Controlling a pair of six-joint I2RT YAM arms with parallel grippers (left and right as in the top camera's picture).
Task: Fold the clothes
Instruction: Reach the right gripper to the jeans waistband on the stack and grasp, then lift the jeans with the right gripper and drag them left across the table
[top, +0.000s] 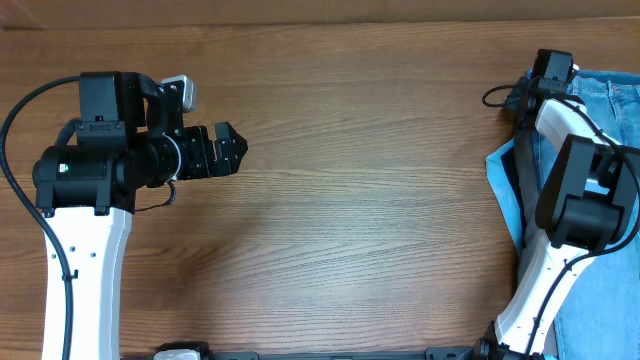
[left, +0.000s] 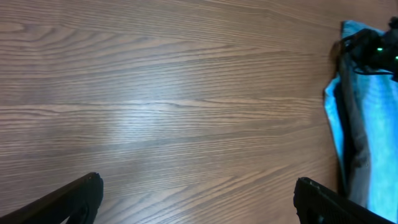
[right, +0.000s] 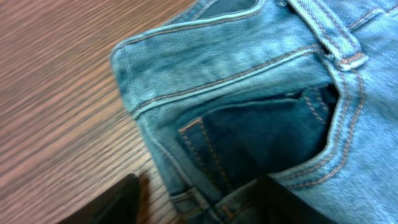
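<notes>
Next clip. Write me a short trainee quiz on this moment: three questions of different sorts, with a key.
1. True or false: the left end effector holds a garment.
2. Where on the brown wooden table do the light-blue denim jeans lie? A: the robot's left edge. B: the middle. C: the robot's right edge.
3. Fill in: the right wrist view shows the right end effector at the jeans' ____ end.
Key: 1 false; 2 C; 3 waistband.

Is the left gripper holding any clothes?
No, the left gripper hangs open over the table, apart from the jeans.
</notes>
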